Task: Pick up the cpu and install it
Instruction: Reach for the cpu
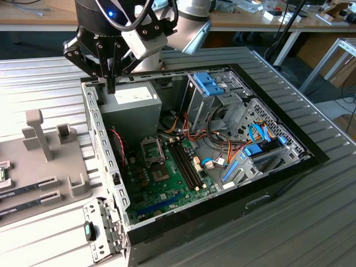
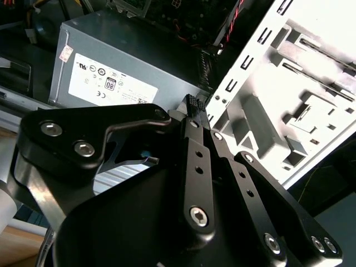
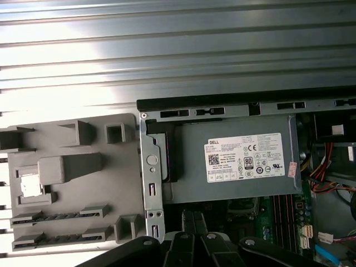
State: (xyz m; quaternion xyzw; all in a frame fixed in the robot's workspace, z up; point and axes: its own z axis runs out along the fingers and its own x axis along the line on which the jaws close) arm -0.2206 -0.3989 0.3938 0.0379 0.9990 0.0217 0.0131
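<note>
Gripper point(image 1: 111, 84) hovers over the computer case's point(image 1: 104, 150) far corner, jaws closed on nothing. The cpu point(image 3: 29, 187) sits in the grey fixture point(image 3: 83, 189) beside the case.

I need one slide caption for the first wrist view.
End effector near the case wall and power supply; cpu lies in the grey tray.

Matt grey plastic fixture point(image 3: 83, 192), glossy ribbed metal table point(image 3: 178, 55)

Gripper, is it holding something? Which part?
Nothing is held. The gripper is shut and empty; the cpu sits in the gray tray.
</note>
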